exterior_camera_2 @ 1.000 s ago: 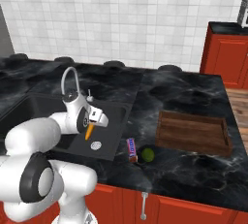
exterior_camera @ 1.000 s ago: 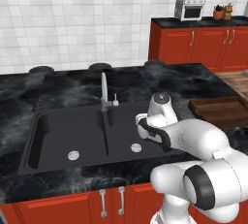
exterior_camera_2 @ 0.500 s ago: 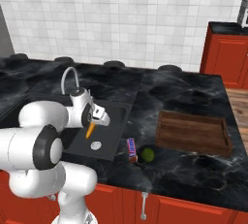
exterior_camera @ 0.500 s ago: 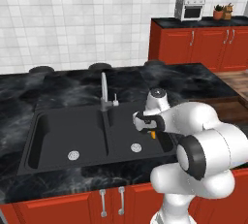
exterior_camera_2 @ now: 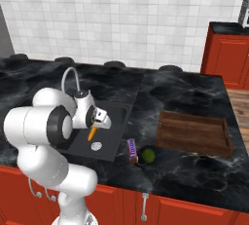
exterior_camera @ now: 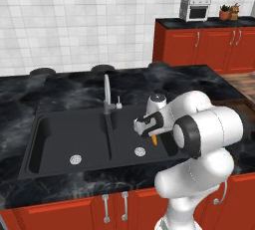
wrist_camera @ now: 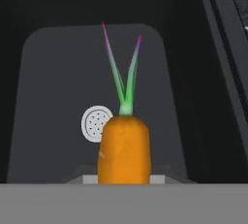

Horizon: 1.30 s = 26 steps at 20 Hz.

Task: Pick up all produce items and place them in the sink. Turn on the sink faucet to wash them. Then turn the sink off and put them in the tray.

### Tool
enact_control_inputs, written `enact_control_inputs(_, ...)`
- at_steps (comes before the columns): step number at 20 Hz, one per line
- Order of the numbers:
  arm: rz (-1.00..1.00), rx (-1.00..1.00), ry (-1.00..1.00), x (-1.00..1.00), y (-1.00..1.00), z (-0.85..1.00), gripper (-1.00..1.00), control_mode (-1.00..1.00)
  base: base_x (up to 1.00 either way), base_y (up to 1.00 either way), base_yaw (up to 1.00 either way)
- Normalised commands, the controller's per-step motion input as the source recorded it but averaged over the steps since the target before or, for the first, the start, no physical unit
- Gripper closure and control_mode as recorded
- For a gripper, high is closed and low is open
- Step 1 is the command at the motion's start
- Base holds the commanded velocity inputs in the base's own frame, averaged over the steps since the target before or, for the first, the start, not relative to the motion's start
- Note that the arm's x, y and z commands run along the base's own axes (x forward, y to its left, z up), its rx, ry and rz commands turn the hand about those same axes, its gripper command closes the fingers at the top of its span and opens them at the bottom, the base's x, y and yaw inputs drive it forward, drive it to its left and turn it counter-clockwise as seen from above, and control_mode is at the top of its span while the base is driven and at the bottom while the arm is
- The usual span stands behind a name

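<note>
The arm is folded low over the counter, and its gripper [exterior_camera: 152, 133] is held above the right basin of the sink [exterior_camera: 60, 139], pointing down into it. The jaws are pressed onto the carrot [exterior_camera_2: 91, 133], which hangs from them above the round silver drain [wrist_camera: 96, 124]; in the hand view the orange body is seen between the finger tips with the green top aimed at the basin floor. The lime [exterior_camera_2: 148, 155] lies on the dark marbled counter [exterior_camera_2: 194, 97] just right of the sink, close beside a purple-red packet [exterior_camera_2: 132, 149]. The tray [exterior_camera_2: 194, 132] is set farther right, with bare counter around it. The faucet [exterior_camera: 106, 92] stands at the sink's back edge, between the basins. Behind are seen a white tiled wall [exterior_camera: 74, 20] and red cabinets [exterior_camera: 199, 50].
</note>
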Motion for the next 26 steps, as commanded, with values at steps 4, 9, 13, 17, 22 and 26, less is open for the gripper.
enact_control_inputs(4, 0.01, 0.0, 0.0, 0.16, 0.01, -0.38, 1.0, -1.0, 0.0, 0.0, 0.0)
enact_control_inputs(9, 0.0, 0.0, 0.01, 0.14, 0.0, -0.37, 1.0, -1.0, 0.0, 0.0, 0.0)
enact_control_inputs(13, 0.0, 0.0, 0.01, 0.11, 0.0, -0.37, 1.0, -1.0, 0.0, 0.0, 0.0)
enact_control_inputs(17, 0.0, 0.0, 0.01, 0.11, 0.0, -0.33, 1.0, -1.0, 0.0, 0.0, 0.0)
enact_control_inputs(22, 0.0, 0.0, 0.0, 0.14, 0.0, -0.28, 1.0, -1.0, 0.0, 0.0, 0.0)
enact_control_inputs(26, 0.0, 0.01, 0.0, 0.12, 0.0, -0.21, 1.0, -1.0, 0.0, 0.0, 0.0)
